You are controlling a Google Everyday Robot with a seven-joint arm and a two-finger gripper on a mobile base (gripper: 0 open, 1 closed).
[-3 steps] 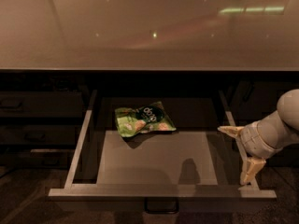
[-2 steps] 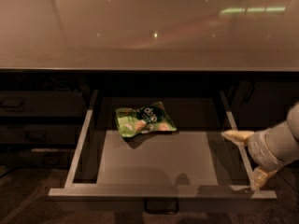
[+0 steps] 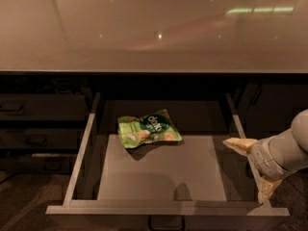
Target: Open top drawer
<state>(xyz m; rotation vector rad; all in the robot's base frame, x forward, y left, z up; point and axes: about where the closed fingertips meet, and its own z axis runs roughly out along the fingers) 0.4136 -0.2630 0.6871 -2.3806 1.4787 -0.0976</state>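
The top drawer [image 3: 163, 210] stands pulled far out under the counter, its pale grey floor [image 3: 163, 170] and light metal side rails showing. Its bar handle [image 3: 166, 223] sits at the centre of the front, at the bottom edge of the view. A green snack bag [image 3: 148, 129] lies on the floor toward the back left. My gripper [image 3: 252, 167] is at the drawer's right side, near the front corner, open. One cream finger [image 3: 238, 144] points over the right rail and the other [image 3: 267, 189] hangs outside it. Nothing is between them.
A glossy beige countertop [image 3: 154, 28] overhangs the drawer. Narrower dark drawers [image 3: 38, 109] stack at the left, shut. Dark cabinet fronts [image 3: 274, 105] stand at the right behind my arm [image 3: 288, 150]. Brown floor shows at the lower left.
My gripper has come slightly toward me, staying at the drawer's right front corner. The drawer and the snack bag have come slightly further out.
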